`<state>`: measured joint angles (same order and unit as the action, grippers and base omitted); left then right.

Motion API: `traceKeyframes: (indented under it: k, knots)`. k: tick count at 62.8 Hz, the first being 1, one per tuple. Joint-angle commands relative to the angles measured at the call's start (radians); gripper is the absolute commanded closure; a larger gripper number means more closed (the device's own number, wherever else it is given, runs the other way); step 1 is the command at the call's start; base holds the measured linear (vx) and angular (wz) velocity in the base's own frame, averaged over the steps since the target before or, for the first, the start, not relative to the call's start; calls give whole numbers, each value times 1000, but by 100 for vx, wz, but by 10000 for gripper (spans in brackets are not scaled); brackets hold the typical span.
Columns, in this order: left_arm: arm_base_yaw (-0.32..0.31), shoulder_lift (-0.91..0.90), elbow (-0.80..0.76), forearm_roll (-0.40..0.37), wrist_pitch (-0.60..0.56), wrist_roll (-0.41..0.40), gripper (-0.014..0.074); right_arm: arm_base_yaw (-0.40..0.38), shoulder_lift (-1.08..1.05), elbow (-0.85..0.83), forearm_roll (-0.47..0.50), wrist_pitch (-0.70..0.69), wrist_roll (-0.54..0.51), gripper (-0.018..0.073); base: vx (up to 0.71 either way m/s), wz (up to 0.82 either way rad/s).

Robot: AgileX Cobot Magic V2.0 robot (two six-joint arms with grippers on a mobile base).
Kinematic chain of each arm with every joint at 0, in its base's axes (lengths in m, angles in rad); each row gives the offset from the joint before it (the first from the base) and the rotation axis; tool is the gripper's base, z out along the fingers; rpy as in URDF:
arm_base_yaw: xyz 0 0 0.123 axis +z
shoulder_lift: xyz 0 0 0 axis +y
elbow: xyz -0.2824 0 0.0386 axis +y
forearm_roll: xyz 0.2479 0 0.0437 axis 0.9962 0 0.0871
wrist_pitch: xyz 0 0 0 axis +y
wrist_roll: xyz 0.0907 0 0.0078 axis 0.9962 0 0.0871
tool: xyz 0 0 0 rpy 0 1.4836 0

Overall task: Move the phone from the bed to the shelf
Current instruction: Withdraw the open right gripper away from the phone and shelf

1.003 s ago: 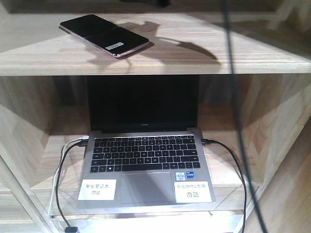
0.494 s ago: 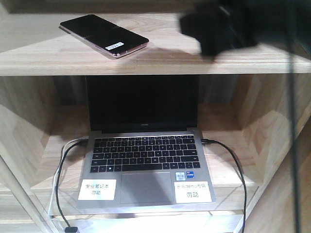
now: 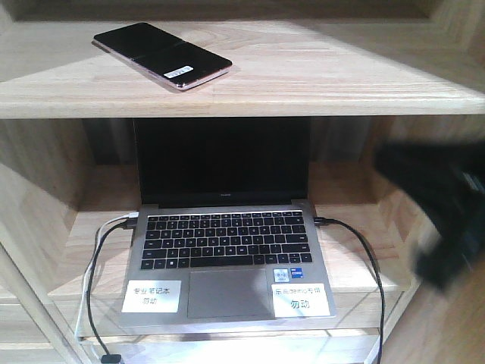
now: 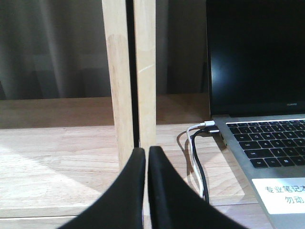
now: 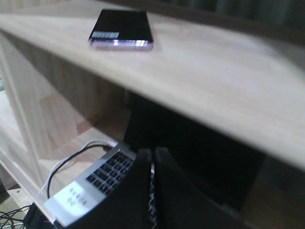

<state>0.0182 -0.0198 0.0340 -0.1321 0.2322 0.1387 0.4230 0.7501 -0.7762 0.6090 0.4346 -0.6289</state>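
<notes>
Fingers pressed together and empty, the black right gripper hangs low by the open grey laptop while the slim black glossy phone lies on the pale wooden shelf board, far left; a careless swing could clip the laptop.

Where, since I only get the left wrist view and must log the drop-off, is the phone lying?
Observer: The phone lies flat on the upper shelf board, above the laptop, toward the left.
Operator: Is the right pincer holding it?
Observer: No. The right pincer is shut on nothing, below that board, apart from the phone.
Operator: How is the phone turned?
Observer: Its barcode sticker end points toward the board's front edge.
</notes>
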Motion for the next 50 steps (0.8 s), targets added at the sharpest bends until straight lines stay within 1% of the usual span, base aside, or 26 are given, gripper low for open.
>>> traceKeyframes:
  k: [1,13,21,50]
  knots:
    - [-3,-5,2,-6,-73,-4,596,-3,-76,37,26,-71,-7,569,0,0]
    - [-3,-5,2,-6,-73,-4,596,-3,-188,125,27,-71,-7,568,0,0]
    - [-3,-5,2,-6,-73,-4,596,-3,-227,136,30,-56,-5,568,0,0]
    - [-3,-5,2,-6,-73,-4,596,-3,-237,136,30,-56,-5,568,0,0]
